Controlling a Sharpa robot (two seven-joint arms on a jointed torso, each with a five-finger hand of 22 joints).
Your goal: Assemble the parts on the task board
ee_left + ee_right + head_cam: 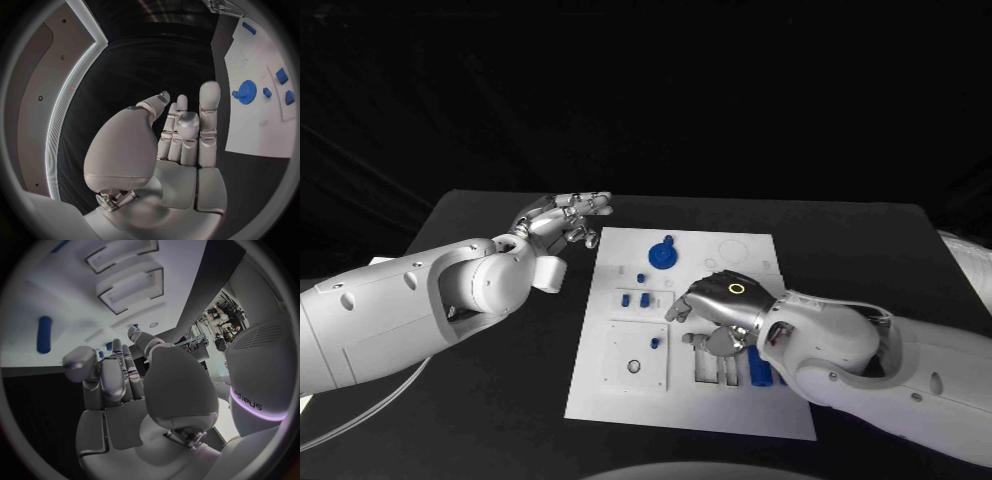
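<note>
The white board (678, 390) lies flat in the middle of the black desk (473, 400), a thin rigid plate with shallow rectangular recesses and faint outlines cut into its face. On it sit small blue parts: a toothed gear (665, 252) near the far edge, a few short pegs (636, 299) in the middle row, a small piece (655, 343) by the square recess, and a long bar (757, 367) just beside the right arm.

The right hand (715, 310) hangs well above the centre of the board, fingers curled downward toward the slots. Whether it holds a part I cannot tell; the wrist view shows the fingers drawn close with nothing clearly between them. The left hand (564, 220) hovers above the desk just off the board's left edge, fingers spread and holding nothing.

The parts look like hard moulded plastic, light and stiff, with smooth faces that would probably slip under metal fingertips. The gear is best pinched across its rim or by its raised hub; the pegs and bar by their long sides. The board itself seems light enough to slide if pushed sideways.
</note>
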